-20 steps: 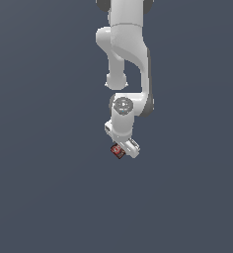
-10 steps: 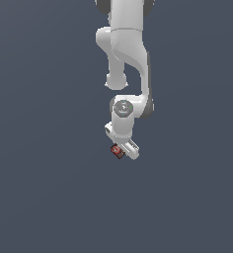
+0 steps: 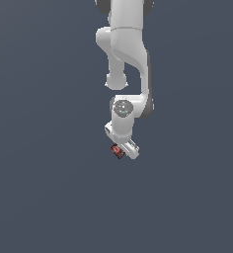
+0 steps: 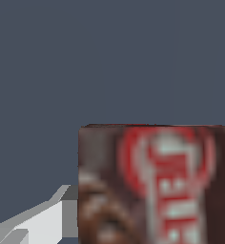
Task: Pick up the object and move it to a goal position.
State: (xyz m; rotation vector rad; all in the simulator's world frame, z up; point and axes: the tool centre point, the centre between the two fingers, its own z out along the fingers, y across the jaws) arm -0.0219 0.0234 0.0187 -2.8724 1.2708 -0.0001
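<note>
The object (image 3: 118, 150), a small dark red-brown flat box with a red-and-white label, sits at the tip of my white gripper (image 3: 122, 150) in the exterior view. The gripper is shut on it. In the wrist view the box (image 4: 152, 183) fills the near part of the picture, label side facing the camera. One white finger (image 4: 38, 224) shows beside it. The other finger is mostly hidden behind the box.
The arm (image 3: 126, 59) reaches in from the top of the exterior view. Around the gripper there is only a plain dark grey-blue surface (image 3: 49, 188). No goal marker shows in either view.
The wrist has shifted slightly downward in the exterior view. The box has stayed at the gripper's tip throughout.
</note>
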